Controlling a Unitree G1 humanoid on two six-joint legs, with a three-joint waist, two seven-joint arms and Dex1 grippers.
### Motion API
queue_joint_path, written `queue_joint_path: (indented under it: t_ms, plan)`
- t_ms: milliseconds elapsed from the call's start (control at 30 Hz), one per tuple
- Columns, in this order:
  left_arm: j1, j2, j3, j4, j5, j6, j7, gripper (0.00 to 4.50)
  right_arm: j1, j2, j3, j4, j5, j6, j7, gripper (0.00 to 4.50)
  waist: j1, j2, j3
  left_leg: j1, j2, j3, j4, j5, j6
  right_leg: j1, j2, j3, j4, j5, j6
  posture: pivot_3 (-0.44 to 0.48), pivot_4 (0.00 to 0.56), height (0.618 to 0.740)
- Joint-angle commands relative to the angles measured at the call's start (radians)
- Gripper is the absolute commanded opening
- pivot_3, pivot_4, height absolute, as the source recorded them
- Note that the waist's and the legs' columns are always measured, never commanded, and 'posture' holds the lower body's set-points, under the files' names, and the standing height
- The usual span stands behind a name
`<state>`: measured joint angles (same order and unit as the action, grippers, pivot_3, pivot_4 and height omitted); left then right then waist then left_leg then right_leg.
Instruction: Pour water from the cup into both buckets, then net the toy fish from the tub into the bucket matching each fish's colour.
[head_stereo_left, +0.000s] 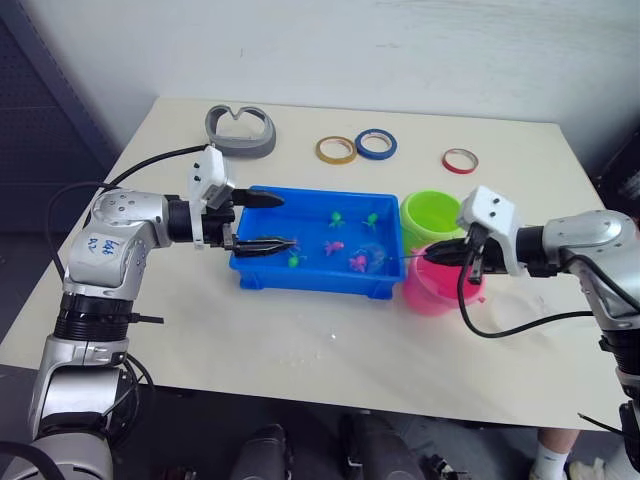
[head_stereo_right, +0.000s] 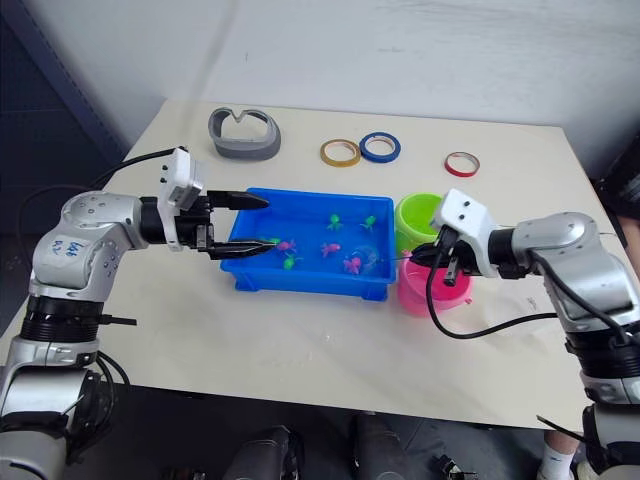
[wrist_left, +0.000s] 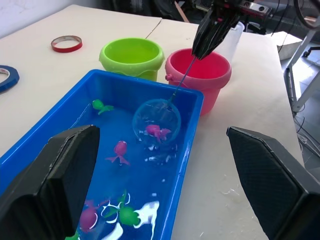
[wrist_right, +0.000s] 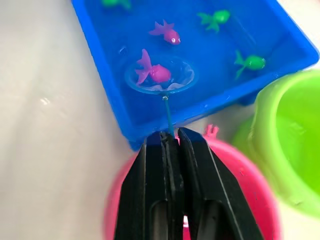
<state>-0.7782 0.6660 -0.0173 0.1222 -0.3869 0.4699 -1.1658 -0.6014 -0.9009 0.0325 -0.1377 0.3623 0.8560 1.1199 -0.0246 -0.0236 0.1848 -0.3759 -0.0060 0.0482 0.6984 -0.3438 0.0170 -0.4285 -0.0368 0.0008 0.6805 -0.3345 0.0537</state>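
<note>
The blue tub (head_stereo_left: 300, 277) sits mid-table holding water and several toy fish. My right gripper (head_stereo_left: 445, 255) hovers over the pink bucket (head_stereo_left: 430, 292), shut on the net's thin handle. The net (wrist_right: 160, 75) reaches into the tub's right end, and a pink fish (wrist_right: 155, 73) lies inside its hoop. Another pink fish (wrist_right: 167, 33) and green fish (wrist_right: 250, 62) float nearby. The green bucket (head_stereo_left: 432, 215) stands just behind the pink one, touching the tub's right side. My left gripper (head_stereo_left: 262, 222) is open at the tub's left end, holding nothing. The cup is behind the pink bucket.
A grey curved holder (head_stereo_left: 240, 131) lies at the back left. Yellow (head_stereo_left: 336, 150), blue (head_stereo_left: 376, 144) and red (head_stereo_left: 460, 160) tape rings lie along the back of the table. A black cable (head_stereo_left: 500, 325) loops beneath my right wrist.
</note>
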Motion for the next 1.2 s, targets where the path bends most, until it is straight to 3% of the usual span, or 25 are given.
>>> queue_joint_path:
  t_ms: [33, 267, 500, 767, 867, 1000, 1100, 1200]
  plan:
    - [-0.023, -0.004, 0.001, 0.008, 0.0, -0.03, -0.013, 4.45, 0.017, -0.01, -0.076, -0.059, 0.071, 0.064, -0.021, 0.0, -0.002, 0.0, 0.0, 0.0, 0.0, 0.0, 0.0, 0.0, 0.0, 0.0, 0.0, 0.0, 0.0, 0.0, 0.0, 0.0, 0.15, 0.74]
    - [-0.037, -0.035, -0.016, 0.011, -0.023, -0.025, -0.056, 4.45, 0.114, -0.027, -0.267, -0.174, 0.148, 0.049, -0.085, 0.0, 0.002, 0.0, 0.0, 0.0, 0.0, 0.0, -0.001, 0.0, 0.0, 0.0, 0.0, 0.0, 0.0, 0.0, 0.0, 0.0, 0.15, 0.74]
    - [-0.091, -0.102, -0.056, 0.036, -0.07, -0.003, -0.151, 4.45, 0.369, -0.092, -0.683, -0.378, 0.281, 0.159, -0.077, 0.0, 0.024, 0.0, 0.0, -0.001, 0.0, 0.0, -0.001, 0.0, 0.0, 0.0, 0.0, 0.0, 0.0, 0.0, 0.0, 0.0, 0.15, 0.74]
    - [-0.194, -0.205, -0.112, 0.19, -0.029, -0.094, -0.231, 4.45, 0.716, -0.106, -1.051, -0.558, 0.208, 0.152, -0.053, 0.0, 0.038, 0.0, 0.0, 0.0, 0.0, -0.001, -0.001, -0.001, 0.001, 0.002, 0.001, 0.0, -0.003, 0.0, 0.001, 0.0, 0.15, 0.74]
    - [-0.229, -0.237, -0.123, 0.252, -0.018, -0.134, -0.251, 4.45, 0.836, -0.084, -1.09, -0.616, 0.116, 0.015, -0.045, 0.0, 0.038, 0.0, 0.0, 0.001, 0.0, 0.0, -0.001, -0.001, 0.0, 0.002, 0.004, 0.002, -0.003, 0.0, 0.001, 0.0, 0.15, 0.74]
    - [-0.259, -0.269, -0.127, 0.301, -0.009, -0.165, -0.274, 4.45, 0.935, -0.065, -1.041, -0.65, -0.066, -0.275, -0.06, 0.0, 0.033, 0.0, 0.0, 0.001, 0.0, 0.0, -0.001, -0.001, 0.0, 0.002, 0.005, 0.004, -0.002, 0.001, 0.001, 0.0, 0.15, 0.74]
    - [-0.269, -0.28, -0.124, 0.32, 0.0, -0.178, -0.28, 4.45, 0.993, -0.056, -0.997, -0.613, -0.233, -0.606, -0.054, 0.0, 0.029, 0.0, 0.0, 0.002, 0.0, 0.001, -0.001, -0.001, 0.0, 0.002, 0.005, 0.004, -0.002, 0.001, 0.002, 0.0, 0.15, 0.74]
    - [-0.278, -0.282, -0.121, 0.341, 0.008, -0.191, -0.287, 4.45, 1.047, -0.072, -0.985, -0.499, -0.406, -1.069, -0.053, 0.0, 0.024, 0.0, 0.0, 0.002, 0.0, 0.001, -0.001, -0.001, -0.001, 0.002, 0.006, 0.005, -0.002, 0.001, 0.002, 0.0, 0.15, 0.74]
